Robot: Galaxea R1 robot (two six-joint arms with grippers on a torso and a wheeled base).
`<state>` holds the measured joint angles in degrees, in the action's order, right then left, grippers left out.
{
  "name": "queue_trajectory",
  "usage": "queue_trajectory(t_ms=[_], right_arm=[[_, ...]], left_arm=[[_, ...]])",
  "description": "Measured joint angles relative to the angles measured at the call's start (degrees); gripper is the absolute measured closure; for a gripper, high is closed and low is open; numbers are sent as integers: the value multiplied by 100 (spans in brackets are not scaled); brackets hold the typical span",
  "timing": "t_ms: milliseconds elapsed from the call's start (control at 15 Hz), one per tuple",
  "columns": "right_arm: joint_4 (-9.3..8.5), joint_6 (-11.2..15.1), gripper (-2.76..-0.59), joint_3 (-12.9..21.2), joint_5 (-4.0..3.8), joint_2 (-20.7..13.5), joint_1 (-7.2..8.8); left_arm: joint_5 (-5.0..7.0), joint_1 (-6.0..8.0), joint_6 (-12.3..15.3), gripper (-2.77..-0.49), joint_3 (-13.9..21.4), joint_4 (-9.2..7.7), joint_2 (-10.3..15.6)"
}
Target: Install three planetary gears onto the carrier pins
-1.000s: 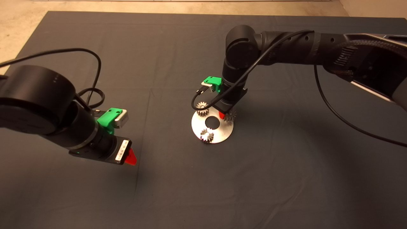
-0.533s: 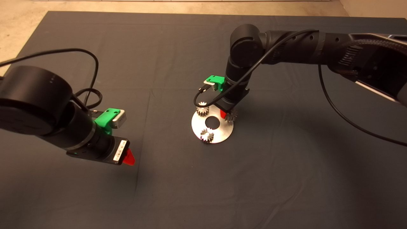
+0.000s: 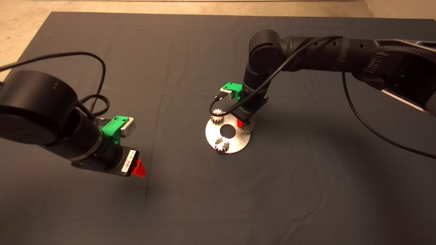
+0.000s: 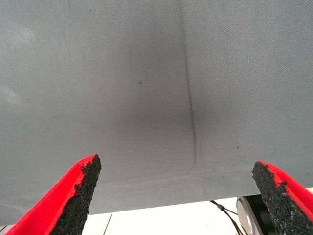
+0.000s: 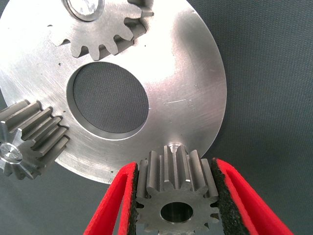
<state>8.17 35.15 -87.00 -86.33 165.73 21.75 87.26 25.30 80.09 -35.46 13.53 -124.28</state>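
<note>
We are gripping a planetary gear [image 5: 173,196] between the pads of our right tool [image 5: 174,198], holding it tilted at the rim of the silver disc [image 5: 195,88], just beside a bare carrier pin [image 5: 172,147]. Two other gears [image 3: 217,116] [image 3: 221,144] are sitting on their pins. Our left tool [image 4: 176,196] is hanging open over the dark mat [image 3: 177,190], well apart from the disc.
</note>
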Motion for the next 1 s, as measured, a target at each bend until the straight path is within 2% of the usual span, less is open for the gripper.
queue_trajectory(t_ms=[333, 800, 1000], right_arm=[[1, 0, -96, 29, 0, -2, -1], [-1, 5, -113, 60, 0, -51, 10], [-16, 5, -128, 82, -59, -62, 138]], left_arm=[[0, 0, 0, -222, 40, 0, 50], [0, 0, 0, -222, 44, 0, 48], [0, 0, 0, -222, 44, 0, 46]])
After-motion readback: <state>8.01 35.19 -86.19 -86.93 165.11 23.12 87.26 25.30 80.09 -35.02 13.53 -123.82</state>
